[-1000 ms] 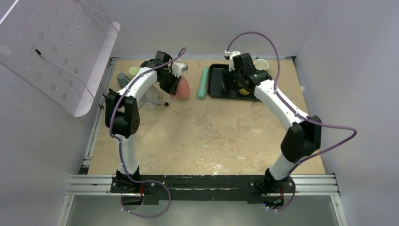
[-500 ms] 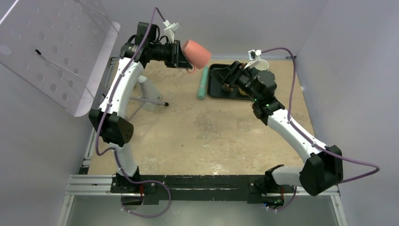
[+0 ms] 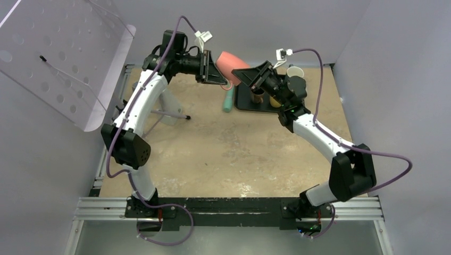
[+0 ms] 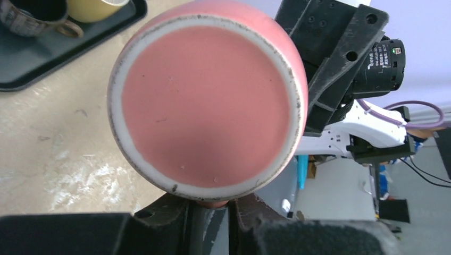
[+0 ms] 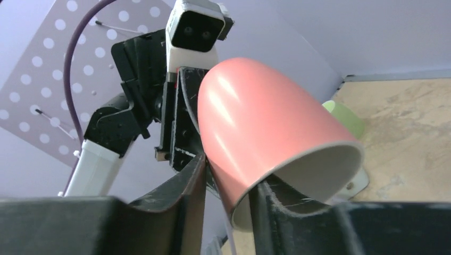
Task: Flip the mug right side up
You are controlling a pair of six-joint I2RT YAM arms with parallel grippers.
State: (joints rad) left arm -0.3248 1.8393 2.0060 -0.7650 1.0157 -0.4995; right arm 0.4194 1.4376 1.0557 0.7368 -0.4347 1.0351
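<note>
- Above the back of the table (image 3: 223,149), the pink mug (image 3: 233,60) hung in the air between both arms, tipped sideways.
- Its flat base faced the left wrist camera and its mouth pointed at the right arm.
- left gripper (image 4: 210,215) was clamped on the mug's handle.
- right gripper (image 5: 227,207) straddled the rim, one finger outside the wall and one inside the mouth; could not tell if it squeezed tight.
- black tray (image 4: 37,61) on the table held a patterned mug (image 4: 29,16) and a yellow mug (image 4: 101,6), mouths up.
- teal bar (image 3: 228,100) lay just left of the tray.
</note>
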